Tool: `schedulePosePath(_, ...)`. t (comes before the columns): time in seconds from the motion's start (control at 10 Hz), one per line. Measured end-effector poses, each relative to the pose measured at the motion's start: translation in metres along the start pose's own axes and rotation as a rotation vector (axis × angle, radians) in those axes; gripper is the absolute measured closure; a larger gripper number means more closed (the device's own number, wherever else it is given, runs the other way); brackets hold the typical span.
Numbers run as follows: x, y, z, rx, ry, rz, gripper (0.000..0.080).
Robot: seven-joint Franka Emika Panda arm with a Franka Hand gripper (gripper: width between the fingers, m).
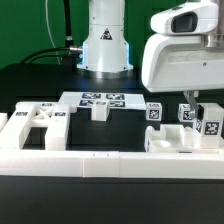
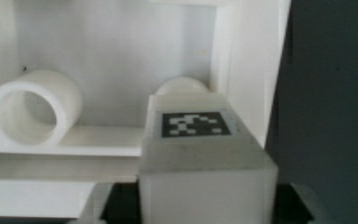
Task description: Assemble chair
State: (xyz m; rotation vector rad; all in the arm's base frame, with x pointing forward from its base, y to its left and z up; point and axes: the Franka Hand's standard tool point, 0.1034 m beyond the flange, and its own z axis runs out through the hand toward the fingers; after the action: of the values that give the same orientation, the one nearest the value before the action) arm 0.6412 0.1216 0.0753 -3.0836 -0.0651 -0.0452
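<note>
Now my jaws grip the glossy white plastic tagged block [image 2: 197,165]; lifted crookedly, it may slip or catch the white holed part [image 2: 37,108] nearby.

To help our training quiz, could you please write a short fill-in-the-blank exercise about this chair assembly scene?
1. The X-braced backrest lies on the exterior view's ____ side.
2. The fingers are ____ around a tagged white block.
3. The table has a ____ surface.
Missing words: left; closed; black.
</note>
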Motion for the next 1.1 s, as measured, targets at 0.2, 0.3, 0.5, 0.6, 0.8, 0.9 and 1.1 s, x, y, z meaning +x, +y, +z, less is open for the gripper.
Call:
schedulePosePath(0.2,0.0002,0.0009,0.0002,0.010,-0.001,0.087,0.0514)
schedulePosePath(0.3,0.0004,0.0015,0.0003,0.014,-0.001,0.195,0.0514)
schedulePosePath(0.5,0.0007,0.0029,0.0005,0.013,0.001,0.371,0.0514)
schedulePosePath(0.6,0.0008,0.0031,0.0004,0.015,0.000,0.425,0.0512)
schedulePosePath(0.8,0.0008,0.0043,0.0006,0.017,-0.002,0.566,0.0512)
schedulePosePath(0.9,0.0007,0.0043,0.0006,0.019,-0.003,0.621,0.0512)
schedulePosePath(1.1,-0.0028,0.0051,0.0014,0.035,-0.008,0.899,0.0512)
